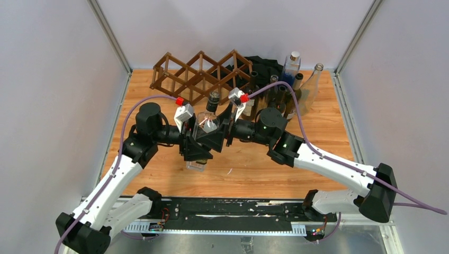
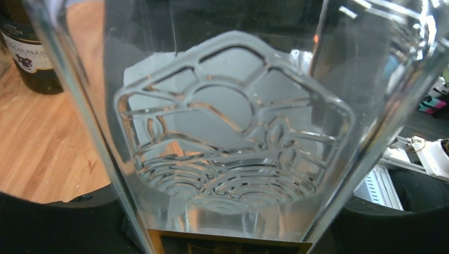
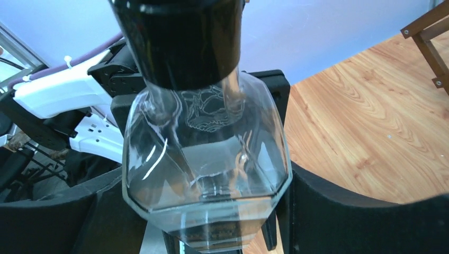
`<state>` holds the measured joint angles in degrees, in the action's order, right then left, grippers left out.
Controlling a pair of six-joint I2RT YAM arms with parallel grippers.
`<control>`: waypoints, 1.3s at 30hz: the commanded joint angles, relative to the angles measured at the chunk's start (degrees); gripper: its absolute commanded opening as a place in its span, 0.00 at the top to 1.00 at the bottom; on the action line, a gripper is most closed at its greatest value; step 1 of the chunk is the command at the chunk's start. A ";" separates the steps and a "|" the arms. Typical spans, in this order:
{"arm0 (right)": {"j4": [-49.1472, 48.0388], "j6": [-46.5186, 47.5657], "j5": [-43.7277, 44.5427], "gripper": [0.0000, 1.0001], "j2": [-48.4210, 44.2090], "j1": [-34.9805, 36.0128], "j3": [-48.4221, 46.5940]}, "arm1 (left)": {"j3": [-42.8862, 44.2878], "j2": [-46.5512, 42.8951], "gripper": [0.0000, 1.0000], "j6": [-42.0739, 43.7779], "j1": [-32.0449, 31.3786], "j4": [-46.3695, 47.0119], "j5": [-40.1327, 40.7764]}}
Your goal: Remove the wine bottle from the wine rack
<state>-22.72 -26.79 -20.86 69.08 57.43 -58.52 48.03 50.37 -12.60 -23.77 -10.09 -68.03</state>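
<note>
A clear glass bottle [image 1: 205, 124] with a black cap [image 1: 213, 99] is held in my left gripper over the middle of the wooden table [image 1: 317, 127]. It is off the dark brown lattice wine rack [image 1: 201, 74], which stands at the back with no bottle showing in its cells. My left gripper [image 1: 195, 138] is shut on the bottle's body from the left. My right gripper [image 1: 225, 129] is closing on it from the right. The embossed glass [image 2: 227, 121] fills the left wrist view between the black fingers [image 2: 47, 227]. In the right wrist view the bottle [image 3: 206, 159] sits between the fingers [image 3: 360, 211].
Several bottles [image 1: 286, 90] stand in a cluster at the back right next to a black cloth [image 1: 265, 66]. A dark labelled bottle [image 2: 26, 53] shows in the left wrist view. A rack corner [image 3: 429, 37] shows in the right wrist view. Grey walls enclose the table.
</note>
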 commanded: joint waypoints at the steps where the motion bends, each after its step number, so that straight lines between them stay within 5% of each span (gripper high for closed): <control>1: -5.54 -1.23 -1.53 0.29 1.50 -0.58 -3.09 | 2.76 -2.02 1.00 2.66 -0.58 -1.38 -4.91; 3: -5.73 -1.41 -2.15 0.46 1.80 -0.56 -3.47 | 3.00 -1.90 0.97 4.51 -0.58 -3.76 -4.60; 4: -5.61 -1.45 -2.50 0.58 1.84 -0.56 -3.62 | 3.11 -1.87 0.83 5.12 -0.58 -4.60 -4.12; 5: -5.28 -1.08 -2.75 0.72 1.80 -0.61 -3.68 | 3.38 -1.79 0.57 5.63 -0.58 -5.70 -3.15; 7: -3.06 0.05 -1.62 0.99 1.21 -0.89 -3.94 | 4.87 -1.27 0.21 10.21 -0.58 -10.46 0.05; 8: -1.40 1.28 -0.53 1.00 0.55 -1.06 -3.95 | 6.01 -0.89 0.06 14.00 -0.58 -14.51 1.60; 9: 0.34 2.92 0.91 1.00 -0.30 -1.11 -3.81 | 7.00 -0.50 0.01 17.16 -0.58 -18.09 3.88; 13: 8.97 12.83 11.78 1.00 -4.43 -1.51 -1.89 | 9.81 2.28 0.00 27.56 1.13 -29.38 14.17; 19: 8.91 23.29 25.19 1.00 -7.32 -3.95 4.34 | 7.88 5.74 0.00 29.69 13.94 -26.88 15.20; 27: -7.35 28.98 39.34 1.00 -1.22 -7.82 13.48 | 7.63 9.91 0.00 28.73 17.50 -20.42 23.21; 39: -21.16 24.31 42.62 1.00 9.45 -12.78 15.85 | 8.08 11.69 0.00 26.23 17.53 -17.38 28.24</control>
<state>-29.23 0.05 18.63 78.15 46.72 -42.19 56.16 63.02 14.46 -6.76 -30.09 -41.58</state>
